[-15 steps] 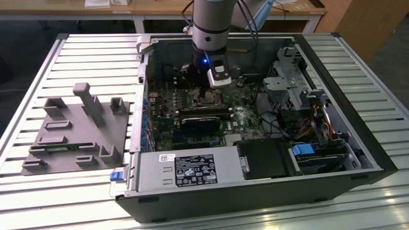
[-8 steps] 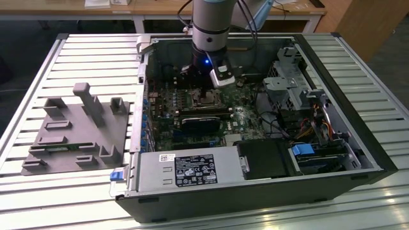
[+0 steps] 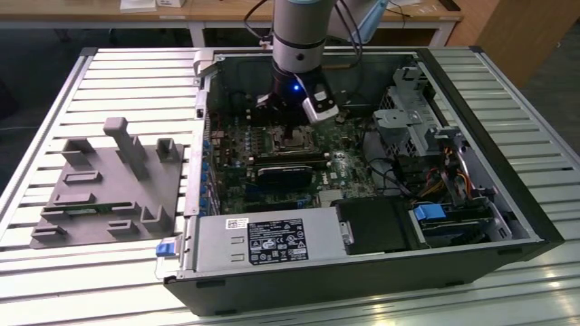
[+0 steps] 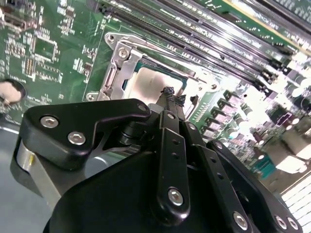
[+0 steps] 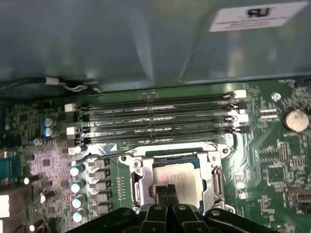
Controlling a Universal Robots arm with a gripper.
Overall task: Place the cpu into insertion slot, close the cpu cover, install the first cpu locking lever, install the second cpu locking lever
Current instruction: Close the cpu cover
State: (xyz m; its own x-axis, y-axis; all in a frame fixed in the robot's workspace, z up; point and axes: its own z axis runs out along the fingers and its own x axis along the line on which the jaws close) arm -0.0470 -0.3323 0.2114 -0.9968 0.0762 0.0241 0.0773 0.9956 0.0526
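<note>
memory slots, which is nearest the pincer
The memory slot bordering the cpu cover; the other three lie beyond it, toward the case wall.

A slatted metal table (image 3: 91,285) is carrying an open computer case (image 3: 363,275) centre-right in the frame and a grey moulded fixture (image 3: 109,193) at left.

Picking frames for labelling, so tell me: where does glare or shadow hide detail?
Second wrist view: glare washes out the far memory slots. First wrist view: the cpu top shines pale. Exterior view: the insertion slot sits dim under the arm.
</note>
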